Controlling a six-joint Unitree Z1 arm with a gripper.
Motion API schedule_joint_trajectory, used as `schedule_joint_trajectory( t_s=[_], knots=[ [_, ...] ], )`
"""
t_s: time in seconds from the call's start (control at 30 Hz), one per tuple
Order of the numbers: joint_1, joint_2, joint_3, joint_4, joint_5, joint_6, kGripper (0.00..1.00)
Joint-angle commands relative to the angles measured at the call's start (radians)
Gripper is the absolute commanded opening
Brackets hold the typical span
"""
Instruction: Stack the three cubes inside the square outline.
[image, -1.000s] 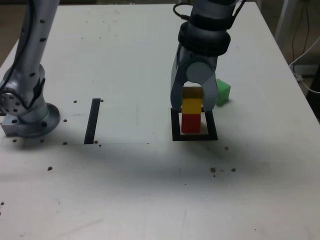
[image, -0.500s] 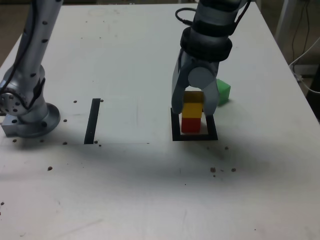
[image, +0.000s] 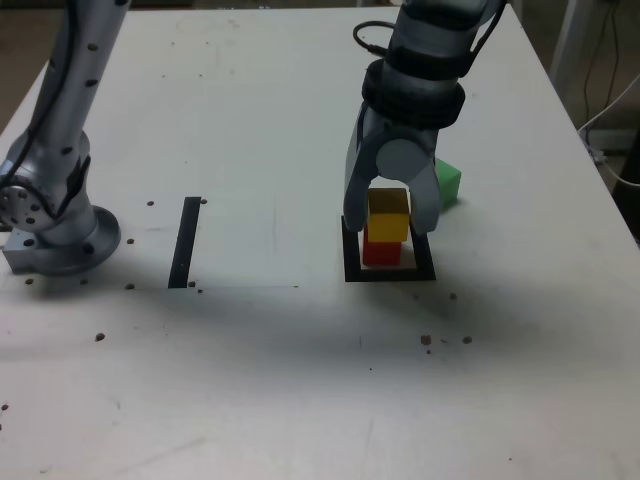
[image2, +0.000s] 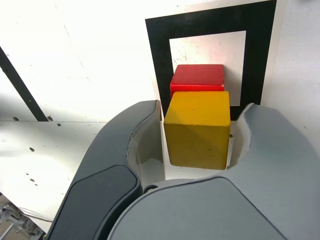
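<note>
My claw (image2: 204, 104) stands open around the yellow cube (image2: 196, 130), with a slim gap showing on either side of it. Between my fingers, the yellow cube sits above the red cube (image: 381, 254), partly covering it; I can't tell whether they touch. The red one is inside the square outline (image: 391, 275). The green cube (image: 448, 182) lies outside the outline on the tabletop (image: 250, 380), behind my claw toward the exterior view's right.

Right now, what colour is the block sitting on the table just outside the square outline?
Green; it shows only in the exterior view.
</note>
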Motion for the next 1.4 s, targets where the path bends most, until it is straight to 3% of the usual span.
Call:
schedule_joint_trajectory(
  t_s=[0.0,0.2,0.43,0.53,1.03,1.37],
  knots=[
    [-0.002,0.006,0.004,0.000,0.001,0.003,0.99],
    [-0.002,-0.005,0.009,0.006,0.013,0.004,0.99],
    [0.015,-0.063,0.004,0.034,0.090,0.003,0.99],
    [0.034,-0.071,-0.005,0.039,0.107,0.024,0.99],
    [0.157,-0.010,-0.117,0.045,0.131,0.261,0.99],
    [0.172,0.034,-0.144,0.043,0.157,0.364,0.99]
  ],
)
